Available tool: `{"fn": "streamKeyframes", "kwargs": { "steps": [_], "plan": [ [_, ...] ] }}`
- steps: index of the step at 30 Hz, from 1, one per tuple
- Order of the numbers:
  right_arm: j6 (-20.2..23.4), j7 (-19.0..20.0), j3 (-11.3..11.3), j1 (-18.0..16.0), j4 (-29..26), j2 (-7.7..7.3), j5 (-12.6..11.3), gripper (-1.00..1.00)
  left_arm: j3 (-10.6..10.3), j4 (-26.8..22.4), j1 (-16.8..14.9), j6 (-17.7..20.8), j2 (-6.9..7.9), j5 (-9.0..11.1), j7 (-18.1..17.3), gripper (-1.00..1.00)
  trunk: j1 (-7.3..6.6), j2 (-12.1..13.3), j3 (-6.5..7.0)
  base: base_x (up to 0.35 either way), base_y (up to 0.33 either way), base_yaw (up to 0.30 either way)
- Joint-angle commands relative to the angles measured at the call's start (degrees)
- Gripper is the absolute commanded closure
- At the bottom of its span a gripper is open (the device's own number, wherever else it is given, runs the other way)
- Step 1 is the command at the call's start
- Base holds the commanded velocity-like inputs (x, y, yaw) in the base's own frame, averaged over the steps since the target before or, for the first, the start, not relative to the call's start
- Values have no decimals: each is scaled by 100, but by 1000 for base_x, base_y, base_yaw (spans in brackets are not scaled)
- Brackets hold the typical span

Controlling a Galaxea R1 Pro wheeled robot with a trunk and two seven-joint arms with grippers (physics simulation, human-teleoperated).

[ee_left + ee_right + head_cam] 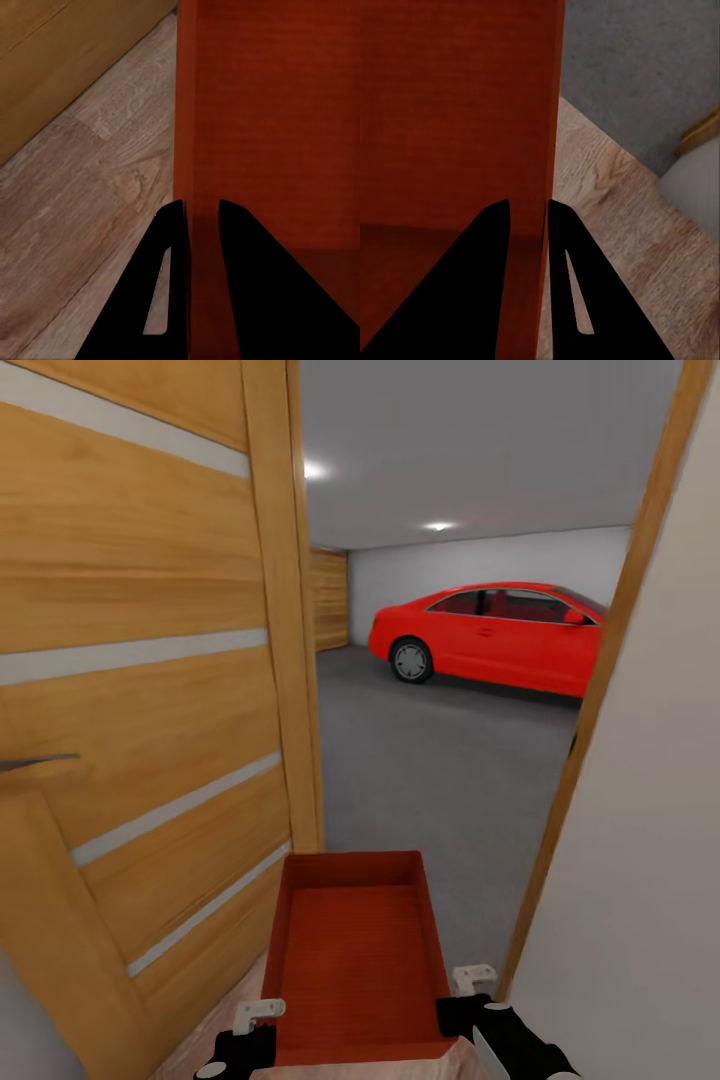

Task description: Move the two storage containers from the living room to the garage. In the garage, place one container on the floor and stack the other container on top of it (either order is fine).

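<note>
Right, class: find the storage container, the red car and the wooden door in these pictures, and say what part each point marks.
storage container (pixel 352 960): head view, on its ribbed bottom.
red car (pixel 500 645): head view, on its side door.
wooden door (pixel 130 710): head view, on a plank between two glass strips.

Open wooden door (pixel 140 690) left; grey concrete floor (pixel 440 780) beyond, red car (pixel 490 635), pale walls, ceiling lights.

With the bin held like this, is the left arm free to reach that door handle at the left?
Probably not. The left gripper is clamped on one wall of the storage container, and the right gripper on the opposite wall. Reaching for the door handle means letting go first.
</note>
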Motion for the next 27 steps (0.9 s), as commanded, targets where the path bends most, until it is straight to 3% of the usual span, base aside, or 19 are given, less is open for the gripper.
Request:
{"fn": "streamKeyframes", "kwargs": {
  "steps": [1, 14, 27],
  "plan": [
    [37, 17, -92, -7, -14, -55, 51, 100, -33, -7, 1, -18, 64, 26, 44, 100, 2, -3, -3, 229, 192, -155],
    [37, 17, -93, -6, -14, -55, 44, 100, -33, -7, 1, -26, 64, 26, 44, 100, 2, -3, 38, 85, 81, -232],
    [37, 17, -93, -7, -14, -55, 44, 100, -33, -7, 1, -26, 64, 26, 44, 100, 2, -3, 82, 76, 188, -256]
  ]
}}
